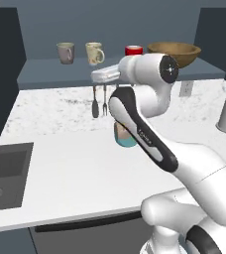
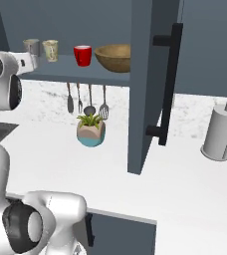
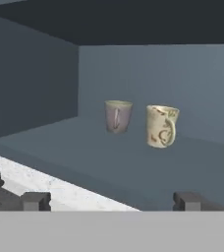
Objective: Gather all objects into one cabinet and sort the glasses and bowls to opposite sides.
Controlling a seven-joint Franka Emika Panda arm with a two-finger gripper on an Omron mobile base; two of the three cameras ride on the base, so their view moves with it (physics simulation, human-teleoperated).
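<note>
Gripper: the two-finger gripper [image 3: 112,201] has its dark tips set wide apart with nothing between them, just short of the shelf's near edge, pointing at the two mugs.
Cabinet: the slate blue-grey wall cabinet [image 1: 110,73] stands open; its flat tall door [image 2: 141,84] with the long black bar handle [image 2: 167,84] swings out on the right.
Shelf, left side: the taupe-grey handled mug [image 1: 65,52] stands upright at far left, the cream patterned mug [image 1: 94,53] just beside it on its right, apart.
Shelf, right side: the short bright red cup [image 2: 82,55] stands near the wide brown wooden bowl [image 2: 114,57], which is rightmost.
Counter: the small teal-and-peach pot with a green plant [image 2: 91,130] sits on the white counter [image 1: 80,173] below the shelf, under the hanging utensils [image 2: 86,98].
Far right: a tall grey cylinder [image 2: 221,132] stands on the counter.
</note>
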